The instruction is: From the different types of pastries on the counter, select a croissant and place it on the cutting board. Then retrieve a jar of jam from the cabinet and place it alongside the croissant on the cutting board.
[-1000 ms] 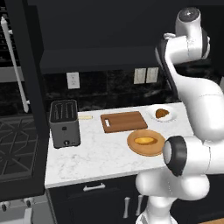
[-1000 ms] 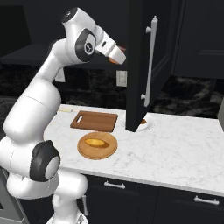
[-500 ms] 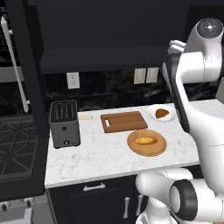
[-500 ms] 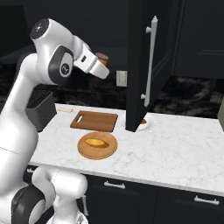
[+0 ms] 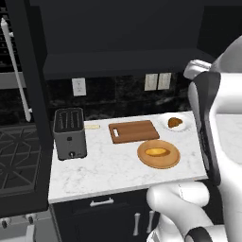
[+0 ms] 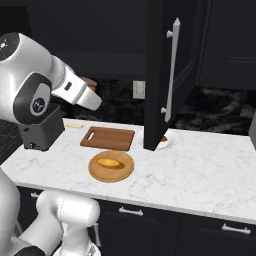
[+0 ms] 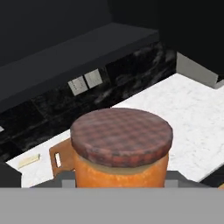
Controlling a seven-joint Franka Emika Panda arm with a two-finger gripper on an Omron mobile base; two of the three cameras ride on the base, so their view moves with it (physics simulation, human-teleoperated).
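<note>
My gripper (image 7: 120, 180) is shut on the jar of jam (image 7: 120, 148), an orange jar with a brownish checked lid. In the right base view the jar (image 6: 90, 83) and gripper (image 6: 93, 95) hang in the air, above and to the left of the cutting board (image 6: 108, 138). The reddish-brown board (image 5: 133, 131) lies flat on the marble counter (image 5: 108, 170). Its slot-handle end (image 7: 58, 157) shows behind the jar. The croissant (image 5: 175, 122) lies on a small white plate to the right of the board. The black cabinet (image 5: 118, 33) is above.
A golden bun (image 5: 157, 151) rests on a round wooden plate (image 6: 111, 174) in front of the board. A pale stick (image 5: 92, 126) lies by the dark toaster (image 5: 70, 132). The open cabinet door (image 6: 162, 75) hangs over the counter and covers most of the white plate (image 6: 167, 142).
The arm has swung away from the cabinet door, carrying the jar leftward and lower in the right base view. The pastries and board have not moved.
</note>
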